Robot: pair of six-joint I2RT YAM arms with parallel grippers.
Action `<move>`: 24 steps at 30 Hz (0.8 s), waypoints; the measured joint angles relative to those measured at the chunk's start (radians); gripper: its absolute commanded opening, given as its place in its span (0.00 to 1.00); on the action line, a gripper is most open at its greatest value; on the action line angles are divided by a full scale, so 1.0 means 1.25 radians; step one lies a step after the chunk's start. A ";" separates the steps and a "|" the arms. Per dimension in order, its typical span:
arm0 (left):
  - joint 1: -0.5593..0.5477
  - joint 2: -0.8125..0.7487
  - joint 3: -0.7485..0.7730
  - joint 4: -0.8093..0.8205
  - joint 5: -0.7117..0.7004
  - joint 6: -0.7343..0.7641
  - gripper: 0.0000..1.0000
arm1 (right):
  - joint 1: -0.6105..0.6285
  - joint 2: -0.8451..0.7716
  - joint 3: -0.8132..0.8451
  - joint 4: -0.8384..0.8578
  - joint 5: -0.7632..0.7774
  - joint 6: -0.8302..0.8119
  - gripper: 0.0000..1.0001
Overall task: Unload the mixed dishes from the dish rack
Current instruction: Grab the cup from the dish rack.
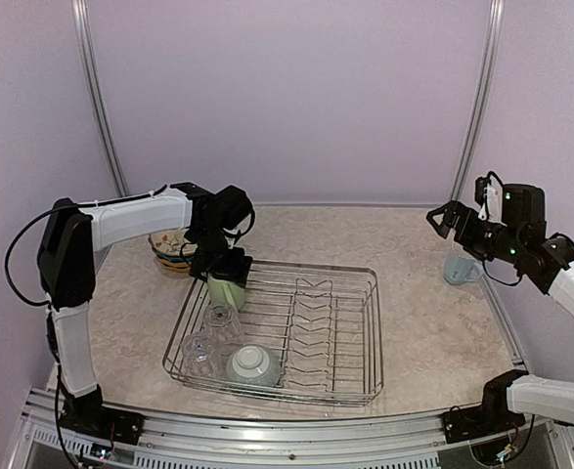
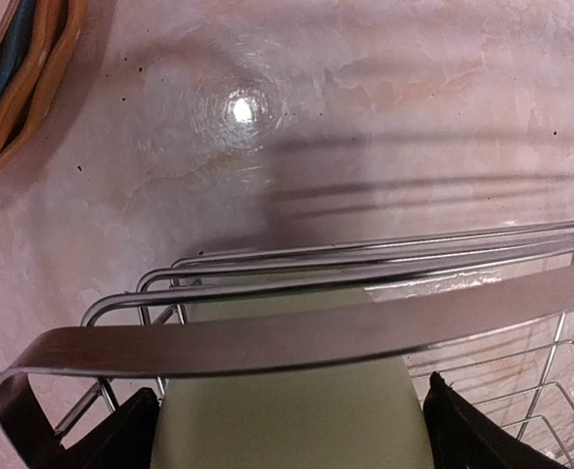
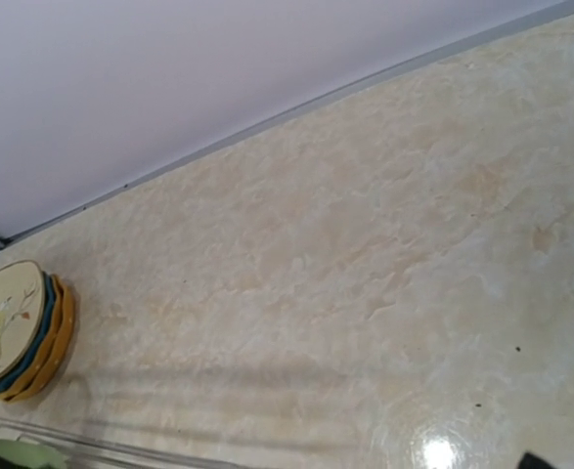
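Observation:
The silver wire dish rack (image 1: pixel 350 337) sits mid-table. My left gripper (image 1: pixel 226 266) is at its far left corner, shut on the pale green mug (image 1: pixel 228 291). In the left wrist view the mug (image 2: pixel 287 391) fills the gap between my dark fingers (image 2: pixel 120 440), behind the rack's rim (image 2: pixel 365 322). Clear glasses (image 1: pixel 218 318) and a pale grey-green bowl (image 1: pixel 253 364) remain in the rack's left end. The stacked plates (image 1: pixel 169 249) lie on the table left of the rack. The light blue mug (image 1: pixel 460 269) stands at the right. My right gripper (image 1: pixel 448 220) hovers open above it.
The right wrist view shows bare marble tabletop, the plate stack (image 3: pixel 18 332) at far left and the back wall. The left wrist view shows the plates' edge (image 2: pixel 13 88) beyond the rack. The rack's right half holds only upright prongs (image 1: pixel 311 313).

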 measured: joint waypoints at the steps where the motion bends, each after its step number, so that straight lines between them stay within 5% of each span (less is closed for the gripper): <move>1: 0.000 0.007 0.002 -0.002 0.000 0.000 0.86 | 0.000 0.000 0.000 0.000 -0.004 -0.002 1.00; 13: -0.002 0.016 0.006 -0.007 0.004 0.008 0.54 | 0.000 0.012 -0.003 0.005 -0.036 -0.002 1.00; 24: -0.007 -0.083 -0.043 0.045 0.070 0.021 0.48 | 0.009 0.027 -0.003 0.006 -0.050 -0.002 1.00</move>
